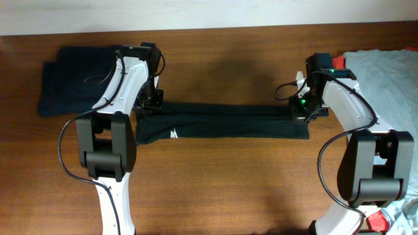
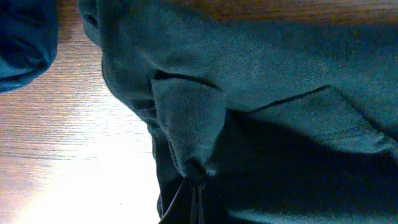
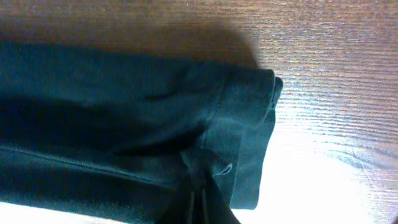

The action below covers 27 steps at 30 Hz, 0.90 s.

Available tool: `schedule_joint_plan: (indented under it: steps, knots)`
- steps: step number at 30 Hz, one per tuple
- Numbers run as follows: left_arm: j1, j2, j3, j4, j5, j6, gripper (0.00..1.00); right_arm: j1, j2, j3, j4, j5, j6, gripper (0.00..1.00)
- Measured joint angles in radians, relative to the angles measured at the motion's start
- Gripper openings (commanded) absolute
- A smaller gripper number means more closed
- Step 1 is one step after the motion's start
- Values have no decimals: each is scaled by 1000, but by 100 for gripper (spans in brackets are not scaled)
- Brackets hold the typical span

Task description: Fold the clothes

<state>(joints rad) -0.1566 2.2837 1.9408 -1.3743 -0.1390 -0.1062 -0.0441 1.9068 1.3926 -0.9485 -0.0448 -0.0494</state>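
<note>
The black T-shirt (image 1: 222, 121) lies folded into a long band across the table's middle, with a small white mark near its left front. My left gripper (image 1: 151, 99) is shut on the band's left back corner; the left wrist view shows the fabric (image 2: 261, 93) pinched into a peak at the fingers (image 2: 198, 186). My right gripper (image 1: 304, 109) is shut on the right back corner; the right wrist view shows the hem (image 3: 242, 124) gathered between the fingers (image 3: 198, 186).
A folded navy garment (image 1: 72, 78) lies at the back left, also seen in the left wrist view (image 2: 25, 37). A light grey-blue garment (image 1: 385, 72) lies at the back right. A red item (image 1: 377, 222) shows at the front right corner.
</note>
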Motion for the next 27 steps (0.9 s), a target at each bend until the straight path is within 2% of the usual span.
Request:
schedule_joint_plan:
  steps: [13, 27]
  knots:
    - [0, 4, 0, 5, 0, 0, 1, 0, 6, -121, 97, 26, -3, 4]
    - [0, 66, -26, -40, 0, 0, 2, 0, 8, -139, 119, 48, -3, 4]
